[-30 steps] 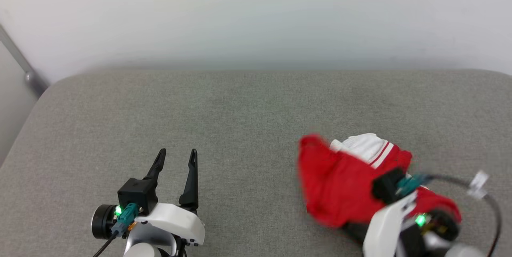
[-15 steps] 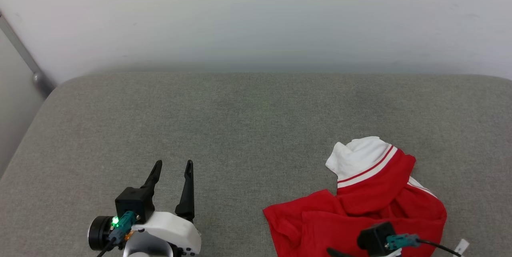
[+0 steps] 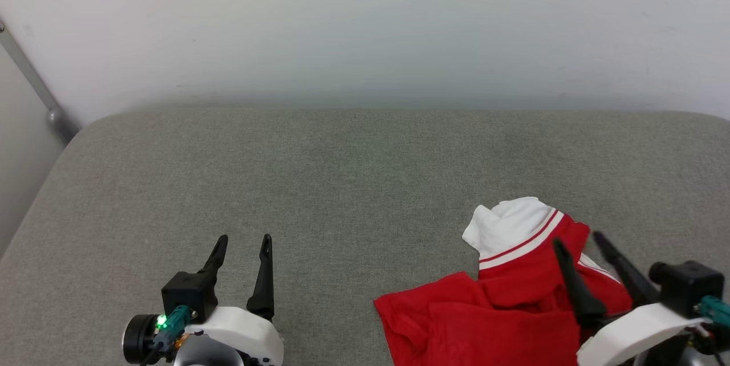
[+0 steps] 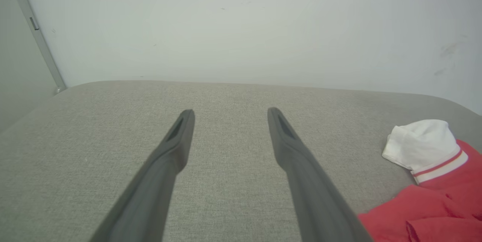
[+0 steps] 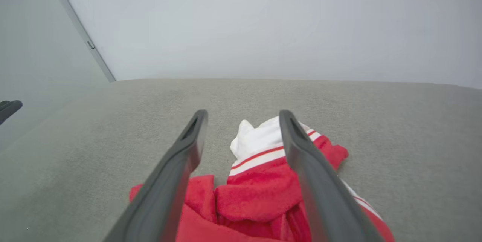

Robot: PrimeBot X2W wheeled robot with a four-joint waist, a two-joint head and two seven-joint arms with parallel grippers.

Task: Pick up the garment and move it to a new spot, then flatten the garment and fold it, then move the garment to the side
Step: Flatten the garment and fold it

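We are looking at one garment [image 3: 502, 309], lying crumpled at the near right of the grey padded surface [image 3: 342, 172]. Its white, red-striped sleeve is pointing away towards the far wall. The red body is spreading back towards the near edge and to the robot's left, so the long axis is running diagonally from far right to near left.

Two grippers are showing, each with two dark fingers. The right gripper [image 3: 577, 239] is hovering over the garment's right side. Its jaws are parted moderately and gripping nothing, and in the right wrist view they are framing the white sleeve. The fingers are clear of the cloth.

The left gripper [image 3: 244, 239] is sitting well apart from the garment at the near left. Its jaws are likewise released and holding nothing, over bare surface.
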